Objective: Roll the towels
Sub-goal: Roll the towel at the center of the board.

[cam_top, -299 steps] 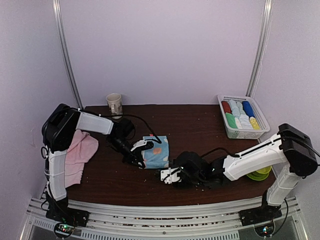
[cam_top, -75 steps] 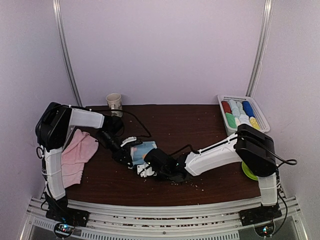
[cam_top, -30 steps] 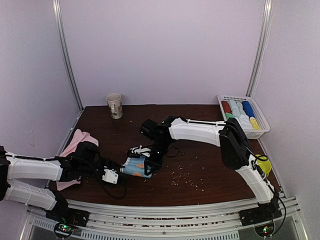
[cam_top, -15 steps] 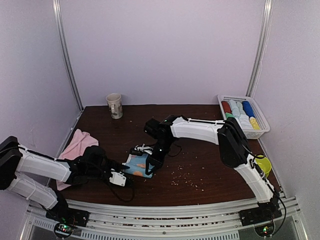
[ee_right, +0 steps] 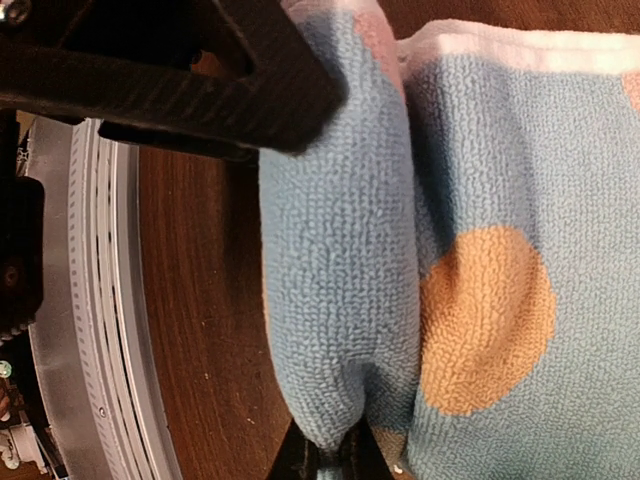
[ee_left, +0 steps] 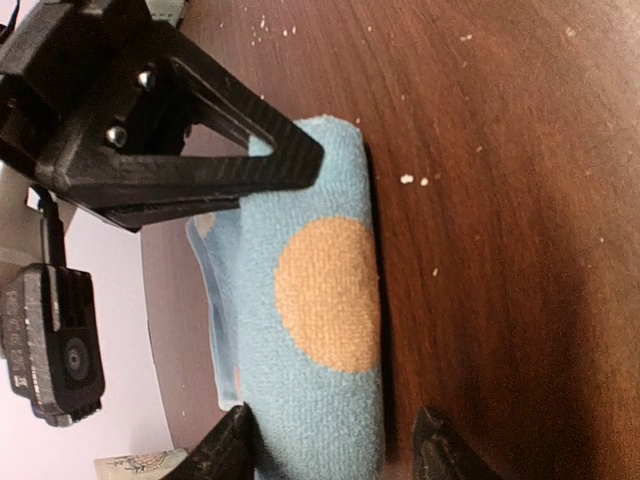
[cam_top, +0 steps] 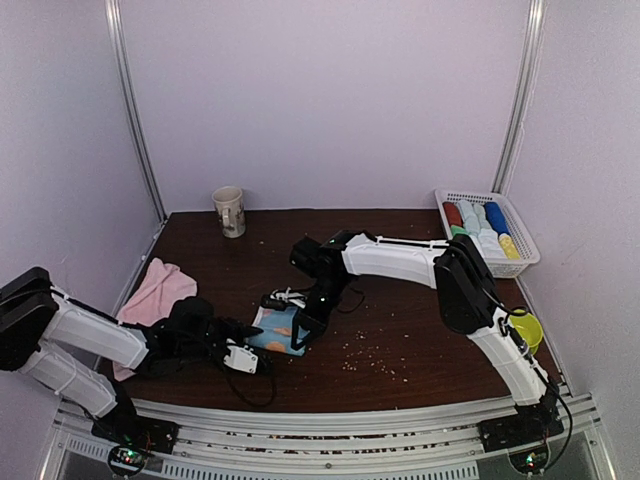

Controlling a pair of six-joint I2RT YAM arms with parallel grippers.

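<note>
Now the blue dotted towel (cam_top: 276, 328) lies partly rolled at lower centre of the desk (cam_top: 380, 283), no longer flat as it was ten seconds back. The right fingers (ee_right: 325, 462) are pinched shut on the roll's edge. The left fingers (cam_top: 243, 358), nearer than a second ago, stand half open astride the roll's end. A pink towel (cam_top: 155, 290) lies at the left edge.

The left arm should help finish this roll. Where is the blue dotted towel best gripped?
Likely the free end of the roll, nearest the left gripper, coming along the table from the left, jaws astride: it lies flat and the right gripper pinches the far end.
</note>
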